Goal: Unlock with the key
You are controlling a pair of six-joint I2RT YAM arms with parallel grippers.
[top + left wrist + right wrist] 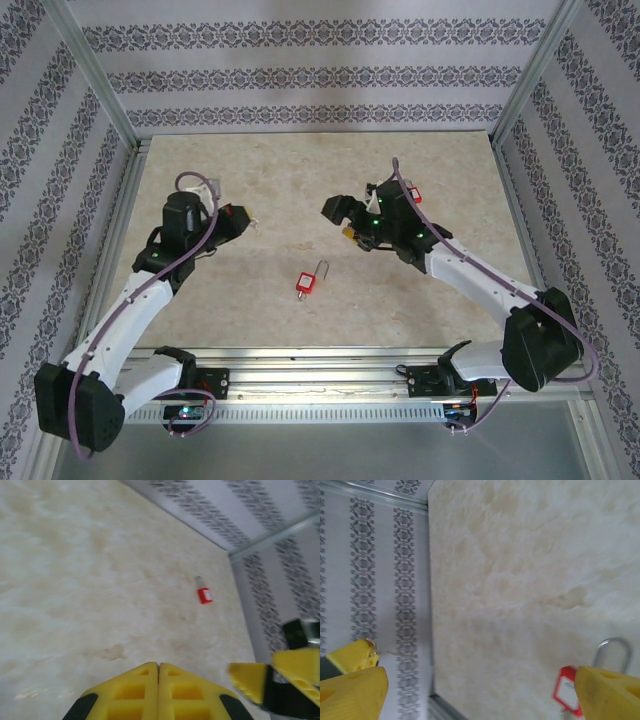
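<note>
Yellow fingers (pixel 135 692) of my left gripper (pixel 158 675) are pressed flat together, beyond and left of the red padlock (pixel 308 283). My right gripper (pixel 480 695) gapes wide, beyond and right of the padlock. The padlock lies flat on the marble-look table (pixel 300 180). A small red-and-silver piece (pixel 204 594) lies farther back.
</note>
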